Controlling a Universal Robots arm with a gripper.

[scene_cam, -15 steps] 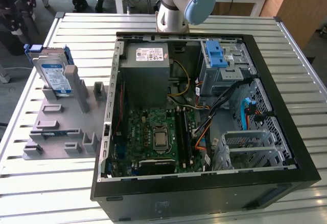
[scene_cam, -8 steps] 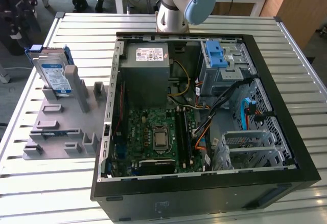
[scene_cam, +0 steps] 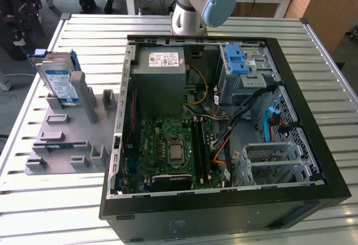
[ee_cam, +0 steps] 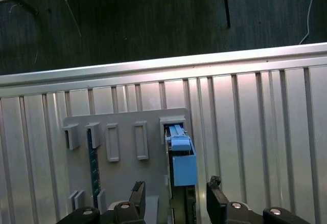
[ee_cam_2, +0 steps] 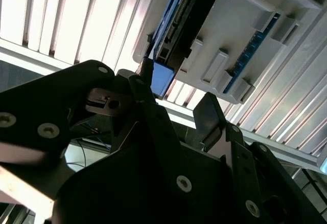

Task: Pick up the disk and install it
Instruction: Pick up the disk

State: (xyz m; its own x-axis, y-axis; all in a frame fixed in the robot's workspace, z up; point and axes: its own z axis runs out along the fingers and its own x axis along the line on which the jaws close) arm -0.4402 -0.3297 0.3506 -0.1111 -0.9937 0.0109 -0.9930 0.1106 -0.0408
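Upright in the grey holder [scene_cam: 66,140] at the exterior view's left, the disk [scene_cam: 60,83] stood beside the open computer case [scene_cam: 224,211]. In the first wrist view, the gripper [ee_cam: 176,206] hung spread wide and empty, close to the disk.

Computer case [scene_cam: 224,214], grey rack [scene_cam: 61,139] on slatted table [scene_cam: 335,88]

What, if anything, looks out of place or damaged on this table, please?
Nothing stands out. The silver hard drive in its blue plastic carrier stands on edge in the grey slotted holder, the open black computer case lies flat, and the open gripper hangs over the drive.
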